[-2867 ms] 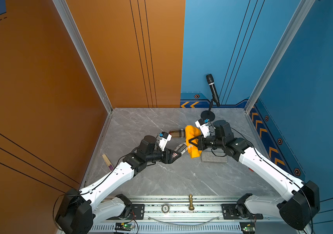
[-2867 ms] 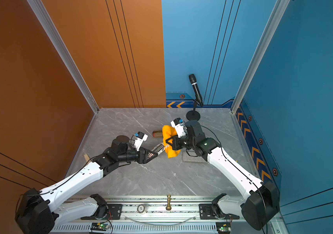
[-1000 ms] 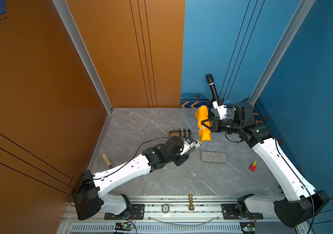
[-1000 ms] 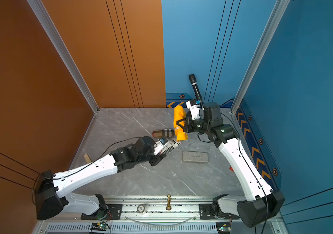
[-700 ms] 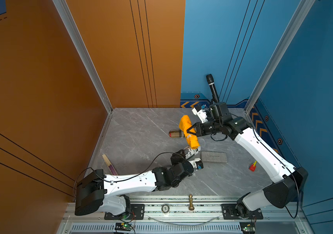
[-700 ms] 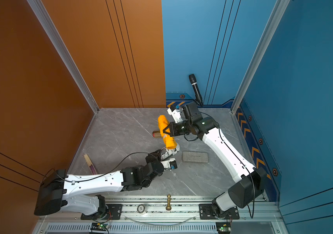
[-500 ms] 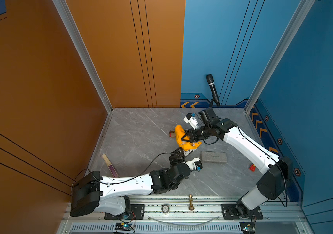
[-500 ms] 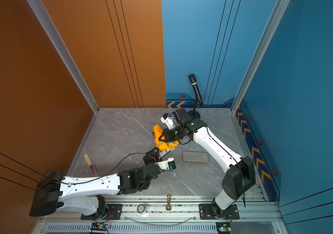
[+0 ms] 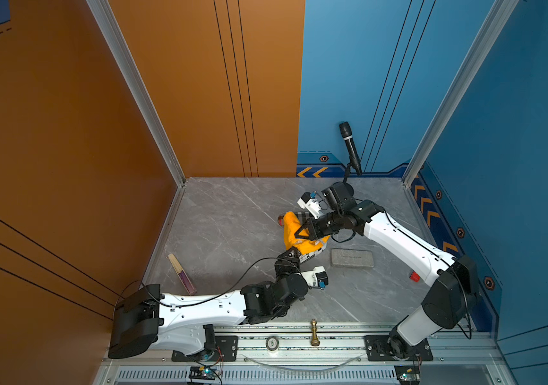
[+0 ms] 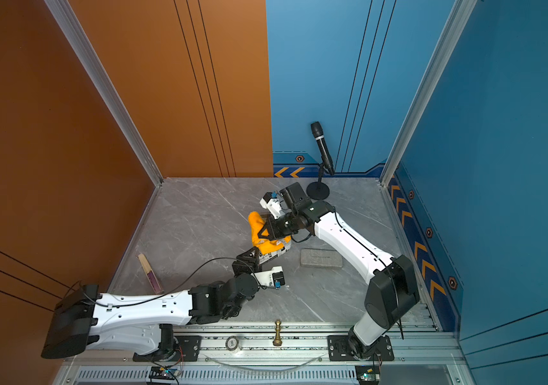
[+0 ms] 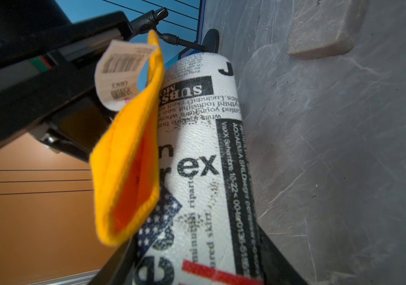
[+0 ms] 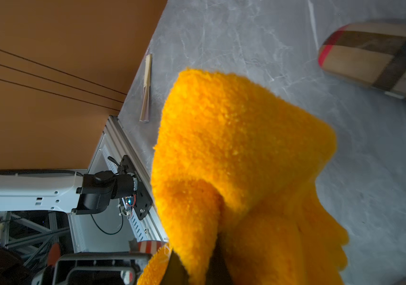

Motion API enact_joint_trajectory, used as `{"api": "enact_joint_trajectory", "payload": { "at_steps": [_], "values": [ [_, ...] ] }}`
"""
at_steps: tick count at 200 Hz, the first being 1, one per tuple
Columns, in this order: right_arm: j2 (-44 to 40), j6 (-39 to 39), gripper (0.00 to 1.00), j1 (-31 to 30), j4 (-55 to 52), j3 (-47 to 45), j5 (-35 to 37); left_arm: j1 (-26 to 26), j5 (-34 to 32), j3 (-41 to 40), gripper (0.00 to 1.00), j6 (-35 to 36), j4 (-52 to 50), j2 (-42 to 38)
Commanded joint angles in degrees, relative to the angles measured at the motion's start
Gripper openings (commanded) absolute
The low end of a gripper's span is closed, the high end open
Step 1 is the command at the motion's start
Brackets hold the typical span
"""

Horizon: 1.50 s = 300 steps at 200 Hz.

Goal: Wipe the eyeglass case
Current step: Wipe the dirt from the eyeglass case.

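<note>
The eyeglass case [image 9: 311,256] [image 10: 271,254] is white with black newspaper print and a flag patch. My left gripper [image 9: 294,256] [image 10: 249,259] is shut on its near end, and in the left wrist view the case [image 11: 197,153] runs away from the left gripper [image 11: 197,267] between both fingers. A fluffy yellow cloth [image 9: 291,224] [image 10: 255,222] [image 11: 125,160] drapes over the case's far end and side. My right gripper [image 9: 301,232] [image 10: 262,234] [image 12: 197,269] is shut on the cloth [image 12: 234,148], which hides its fingertips.
A plaid case [image 12: 375,61] lies just behind the cloth. A grey flat case [image 9: 352,258] lies right of the grippers. A microphone on a stand [image 9: 350,146] is at the back, a folded fan [image 9: 181,273] by the orange wall, a brass chess piece [image 9: 314,333] on the front rail.
My right gripper has brought the yellow cloth down and leftward from the back onto the printed case. My left arm has turned its wrist and still holds the case pointing away.
</note>
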State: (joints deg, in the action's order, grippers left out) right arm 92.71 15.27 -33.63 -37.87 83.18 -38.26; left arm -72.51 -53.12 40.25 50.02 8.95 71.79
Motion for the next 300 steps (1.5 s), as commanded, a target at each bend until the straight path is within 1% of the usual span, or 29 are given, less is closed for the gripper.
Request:
{"api": "enact_joint_trajectory", "payload": {
  "at_steps": [1, 20, 32, 54, 78, 100, 132, 169, 172, 176, 185, 200, 222, 248, 276, 300],
  "values": [
    [0.18, 0.75, 0.0, 4.2, -5.24, -4.39, -2.55, 2.39, -5.52, 1.76, 0.25, -6.41, 4.1, -4.91],
    [-3.62, 0.36, 0.0, 10.48, -5.35, -8.47, -0.59, 3.19, -4.47, 1.81, 0.26, -10.54, -0.83, -7.91],
    [-5.77, -0.71, 0.0, 13.49, -6.76, -9.17, 1.01, 3.27, -4.18, 1.93, 0.25, -13.57, -3.53, -9.28],
    [-9.53, -0.44, 0.0, 16.29, -6.33, -8.93, 0.48, 2.78, -2.08, 2.69, 0.25, -20.37, -10.06, -10.87],
    [-10.14, 0.01, 0.0, 15.59, -4.54, -8.61, -2.93, 1.98, 0.33, 3.75, 0.25, -23.45, -14.53, -9.86],
    [-9.59, 1.44, 0.0, 12.42, -1.73, -9.12, -6.32, 2.6, 3.75, 5.0, 0.25, -25.15, -15.39, -8.51],
    [-9.78, 8.77, 0.0, 9.75, 8.46, -11.79, -12.11, 2.92, 7.64, 6.13, 0.25, -26.45, -14.72, -7.07],
    [-9.41, 7.6, 0.0, 11.64, 9.62, -10.56, -12.03, 1.66, 11.1, 7.33, 0.25, -29.23, -19.24, -7.42],
    [-9.34, 7.37, 0.0, 11.87, 9.48, -10.42, -11.89, 1.57, 13.0, 7.35, 0.25, -29.72, -19.25, -7.59],
    [-9.19, 6.98, 0.0, 12.15, 9.21, -10.07, -11.7, 1.5, 14.03, 7.42, 0.25, -30.33, -21.64, -7.77],
    [-8.91, 5.82, 0.0, 12.68, 7.96, -9.23, -11.41, 1.67, 15.72, 7.56, 0.25, -31.55, -23.2, -8.13],
    [-8.55, 4.26, 0.0, 12.86, 5.96, -7.92, -10.48, 1.66, 17.3, 7.74, 0.25, -33.45, -25.43, -8.59],
    [-8.09, 3.98, 0.0, 12.63, 5.44, -7.47, -10.27, 2.0, 18.5, 7.48, 0.25, -34.88, -25.81, -9.36],
    [-8.06, 4.72, 0.0, 11.93, 5.9, -8.02, -10.58, 3.73, 18.71, 6.84, 0.25, -35.83, -24.16, -10.14],
    [-8.56, 6.29, 0.0, 9.82, 7.51, -10.14, -11.25, 8.3, 21.33, 4.86, 0.25, -37.59, -20.37, -12.76],
    [-9.23, 8.92, 0.0, 8.98, 9.65, -13.49, -12.52, 11.91, 21.84, 3.97, 0.25, -38.15, -20.29, -15.02]
  ]
}}
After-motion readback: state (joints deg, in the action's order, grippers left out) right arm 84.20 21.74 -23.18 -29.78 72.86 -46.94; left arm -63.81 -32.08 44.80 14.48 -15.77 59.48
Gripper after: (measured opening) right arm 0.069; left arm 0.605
